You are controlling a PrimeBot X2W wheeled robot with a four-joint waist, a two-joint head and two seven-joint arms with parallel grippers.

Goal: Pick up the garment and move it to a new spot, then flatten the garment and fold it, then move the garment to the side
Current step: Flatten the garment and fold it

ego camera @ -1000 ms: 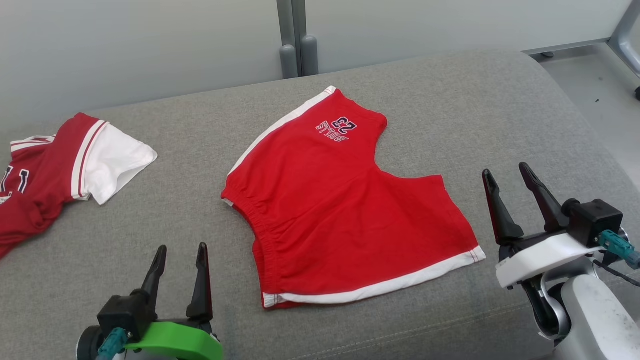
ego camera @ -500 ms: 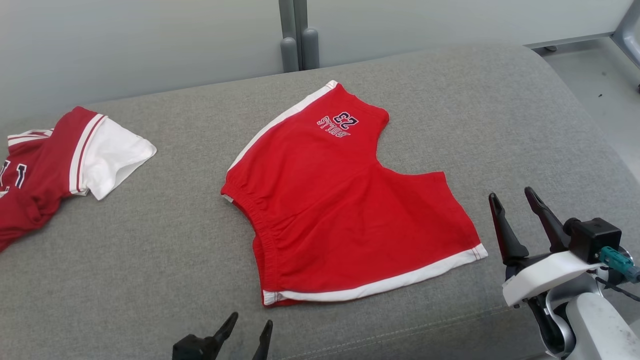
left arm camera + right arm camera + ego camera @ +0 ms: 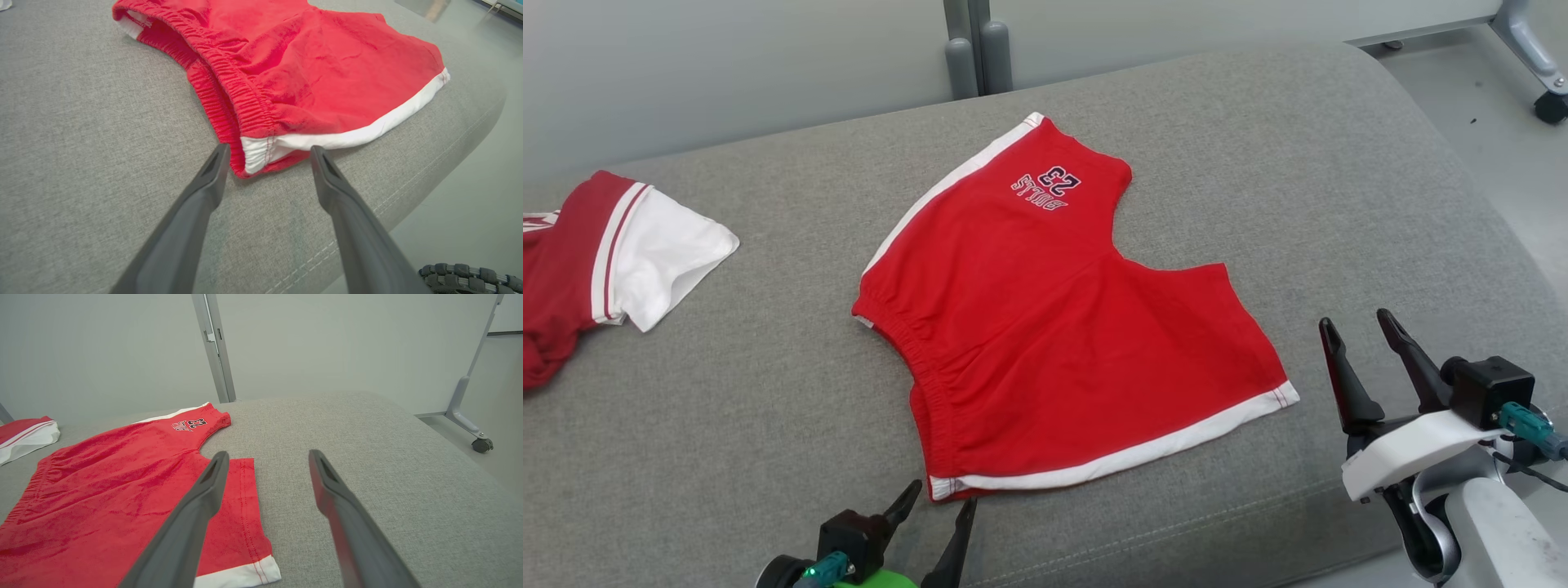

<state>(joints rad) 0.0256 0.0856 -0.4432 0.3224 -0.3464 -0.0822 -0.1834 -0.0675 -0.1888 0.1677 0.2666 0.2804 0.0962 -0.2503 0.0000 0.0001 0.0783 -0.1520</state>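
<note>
Red shorts [image 3: 1062, 327] lie flat, centre of the grey cushion [image 3: 727, 408], waistband to the left. Left gripper [image 3: 943, 495] sits at their near corner, jaws apart, nothing held; right gripper [image 3: 1356, 320] hovers just right of the hem, jaws apart, empty. Red-and-white shirt [image 3: 629, 253] lies far left.

Garment [image 3: 1054, 327]: red cloth, matt, fine soft knit. Trim bands are white cloth with red stitching, waistband gathered and ribbed.
Cushion [image 3: 727, 392]: grey woven upholstery, coarse matt weave, stitched seam along the near edge.
Second garment [image 3: 572, 261] at the left edge: red and white cloth, matt.
Left gripper [image 3: 943, 494], right gripper [image 3: 1356, 319]: smooth dark matt plastic.
Green mount [image 3: 874, 580]: plastic, slight sheen.
White mount [image 3: 1409, 453]: plastic, matt.
Post [image 3: 980, 41] past the far edge: smooth grey, looks like painted metal.
Floor [image 3: 1486, 106]: smooth, faint gloss.
</note>
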